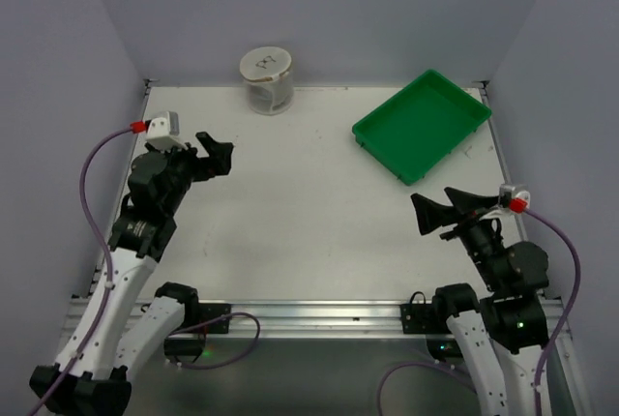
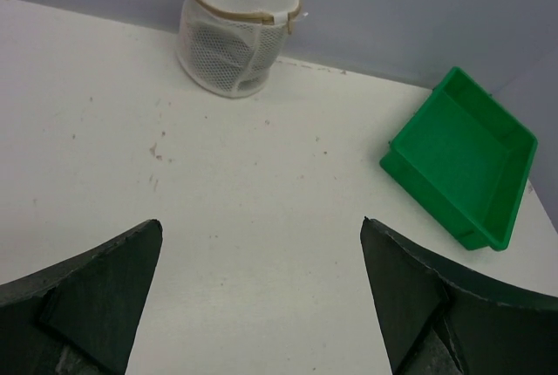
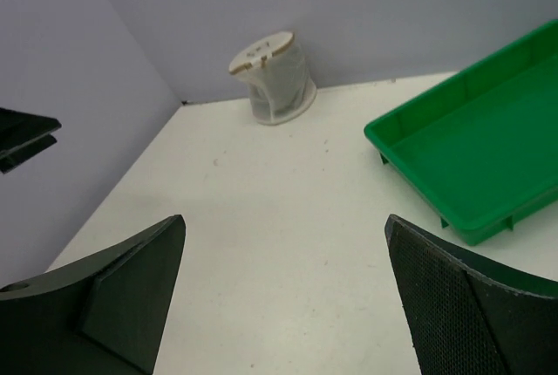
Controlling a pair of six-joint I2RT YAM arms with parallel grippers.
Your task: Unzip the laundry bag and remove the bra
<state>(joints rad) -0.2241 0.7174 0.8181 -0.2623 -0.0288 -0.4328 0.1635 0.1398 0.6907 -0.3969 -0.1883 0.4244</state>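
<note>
1. 1 laundry bag [image 1: 266, 80] stood upright at the far edge of the table [image 1: 309, 242], close to the back wall. It looked fully zipped, its round white face with the small black drawing turned up.
2. Through the mesh only a pale greyish mass showed; whether that was the bra could not be told.
3. 1 green tray [image 1: 423, 128] lay well apart, off to the bag's right.
4. 2 grippers hung well short of the bag, the left gripper [image 2: 261, 222] and the right gripper [image 3: 285, 218], both with jaws spread wide and holding nothing.
5. Risk: the bag looked light and soft, so a tug on the zip by 1 arm alone, with nothing bracing the bag, would probably drag or topple it rather than open it.
6. Risk: what seemed to be the zip tab [image 2: 295, 18] was tiny, so broad pads might slip off it or pinch mesh instead.
</note>
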